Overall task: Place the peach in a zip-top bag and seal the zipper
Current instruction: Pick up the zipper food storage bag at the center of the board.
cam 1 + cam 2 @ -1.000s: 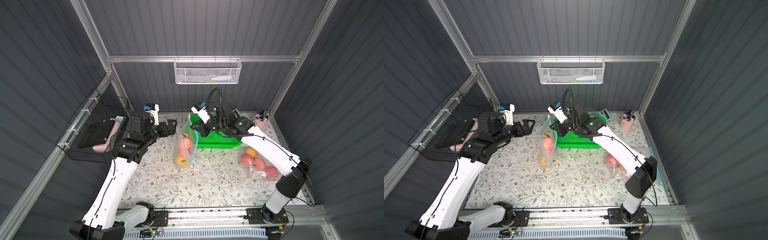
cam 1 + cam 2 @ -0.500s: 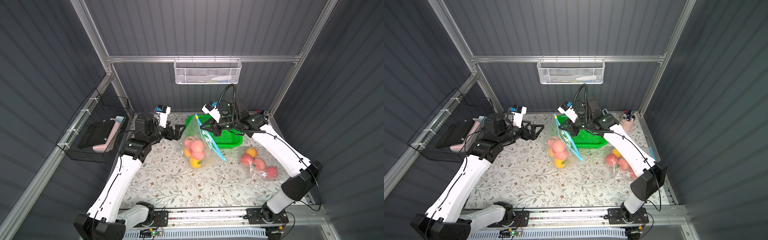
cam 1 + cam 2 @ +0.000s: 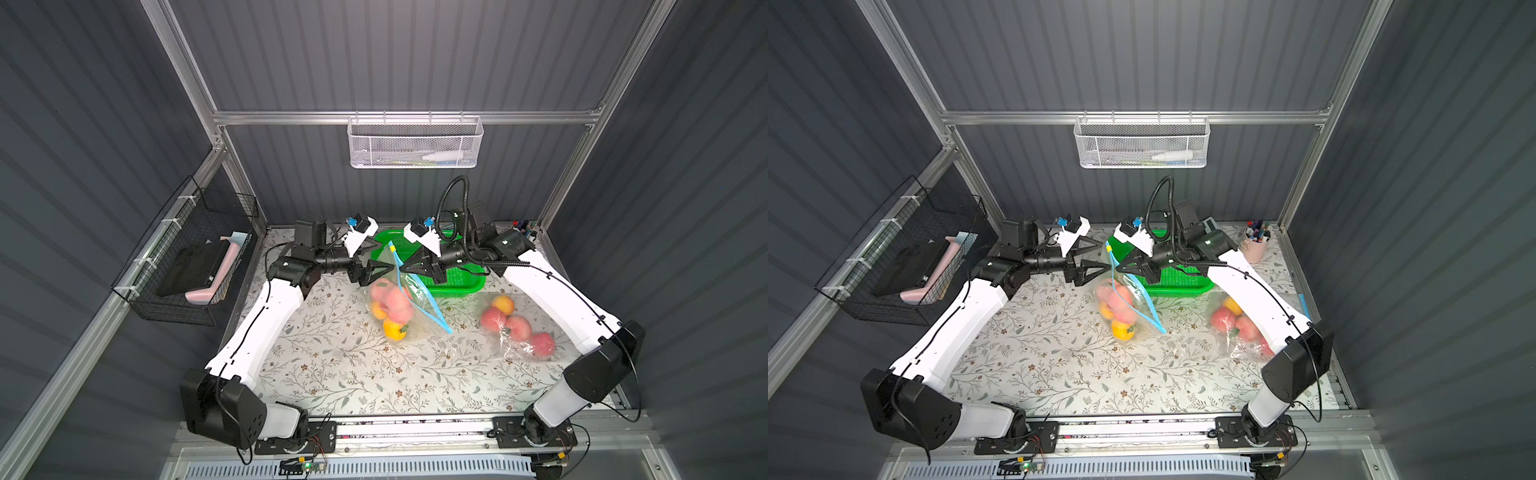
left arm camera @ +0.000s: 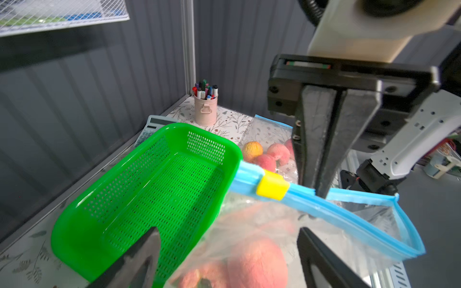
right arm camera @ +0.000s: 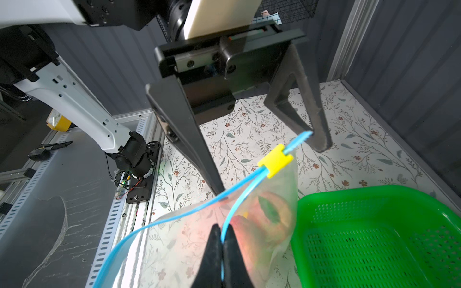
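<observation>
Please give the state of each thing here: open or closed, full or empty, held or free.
zip-top bag, held, zipper unsealed.
yellow slider, near one end of the zipper, not gripped.
peaches, inside the zip-top bag.
right gripper, shut on the bag's blue zipper edge.
left gripper, open, straddling the yellow slider.
green basket, empty.
second bag, lying flat, fruit inside.
pen cup, upright, full.

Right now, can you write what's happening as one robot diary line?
right gripper: shut on zip-top bag rim | left gripper: open near yellow slider | peaches: inside bag | zipper: open
</observation>
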Available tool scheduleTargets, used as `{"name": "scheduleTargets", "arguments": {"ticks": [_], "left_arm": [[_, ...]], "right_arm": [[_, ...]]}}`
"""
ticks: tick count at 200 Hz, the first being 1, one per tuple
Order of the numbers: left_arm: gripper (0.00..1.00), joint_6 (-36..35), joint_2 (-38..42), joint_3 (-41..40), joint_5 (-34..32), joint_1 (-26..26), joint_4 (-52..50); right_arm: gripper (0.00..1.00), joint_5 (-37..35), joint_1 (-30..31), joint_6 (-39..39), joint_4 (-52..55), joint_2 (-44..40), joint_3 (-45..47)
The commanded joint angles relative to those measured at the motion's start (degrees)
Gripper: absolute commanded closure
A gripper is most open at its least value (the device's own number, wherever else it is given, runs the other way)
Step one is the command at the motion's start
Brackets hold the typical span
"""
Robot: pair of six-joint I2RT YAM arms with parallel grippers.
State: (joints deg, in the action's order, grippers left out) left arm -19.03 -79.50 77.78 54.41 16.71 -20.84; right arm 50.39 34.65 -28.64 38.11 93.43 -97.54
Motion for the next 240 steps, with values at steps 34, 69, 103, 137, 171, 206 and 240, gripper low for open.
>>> {"name": "scheduleTargets", "arguments": {"ticks": [34,69,103,137,171,206,240], "left_arm": [[0.29,-11.9,-0.2,4.9,11.1,-0.2,-6.0],[0.43,-12.5,-1.0,6.0,8.3,-0.2,-6.0],[0.43,-12.8,-3.3,8.2,9.0,-0.2,-7.4],[0.59,-14.0,-4.0,9.2,10.0,-0.2,-8.8],[0.79,-15.0,-2.4,8.3,8.7,-0.2,-7.9],[0.99,-14.8,-0.3,7.2,6.8,-0.2,-7.2],[1.0,-11.5,2.0,6.3,3.5,-0.2,-5.5]], "right_arm": [[1.0,5.1,-1.3,-6.2,3.3,0.2,-1.3],[1.0,7.6,-1.7,-7.9,4.7,0.1,-1.6],[1.0,9.3,-1.7,-9.1,5.7,0.5,-2.3],[1.0,9.3,-1.7,-8.5,5.9,1.3,-3.4],[1.0,8.5,-1.9,-6.8,5.6,1.5,-3.7],[0.97,1.9,-2.0,0.6,-0.2,-2.0,-0.7],[0.63,-7.8,-1.9,13.2,-11.5,-8.8,5.9]]}}
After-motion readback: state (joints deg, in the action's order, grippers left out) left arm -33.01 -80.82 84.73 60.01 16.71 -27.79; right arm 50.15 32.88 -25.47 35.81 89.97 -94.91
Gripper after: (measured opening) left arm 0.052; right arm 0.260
